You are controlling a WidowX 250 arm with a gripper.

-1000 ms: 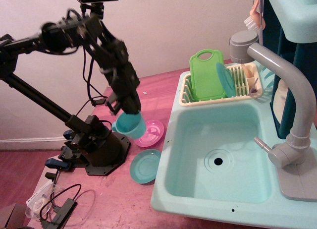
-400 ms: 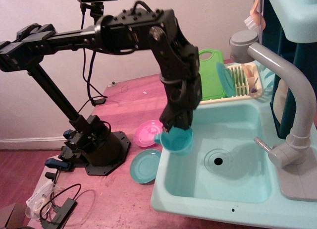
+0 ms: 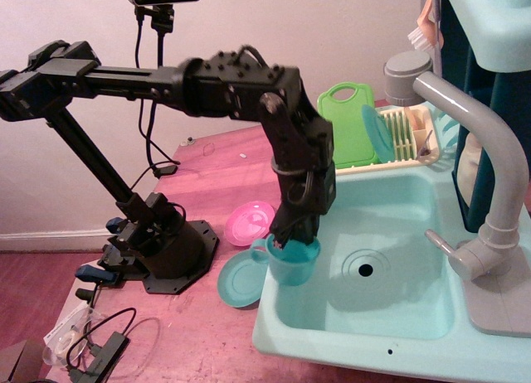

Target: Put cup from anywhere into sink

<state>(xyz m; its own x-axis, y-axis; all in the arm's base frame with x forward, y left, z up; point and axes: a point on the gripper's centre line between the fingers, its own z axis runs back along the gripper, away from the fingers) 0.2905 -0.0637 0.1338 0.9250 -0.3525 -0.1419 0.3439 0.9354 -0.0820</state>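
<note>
While hanging over the frame's centre, the large pale aqua plastic sink (image 3: 390, 312) is receiving the black arm | black gripper (image 3: 288, 239) is clamping the small teal plastic cup (image 3: 291, 259) | cup is hanging directly below the claw, upright, over the basin's left edge.

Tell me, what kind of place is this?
Probably a robot test setup styled as a toy kitchen: a plastic sink with grey faucet, a dish rack, and an arm whose gripper holds a teal cup.
</note>
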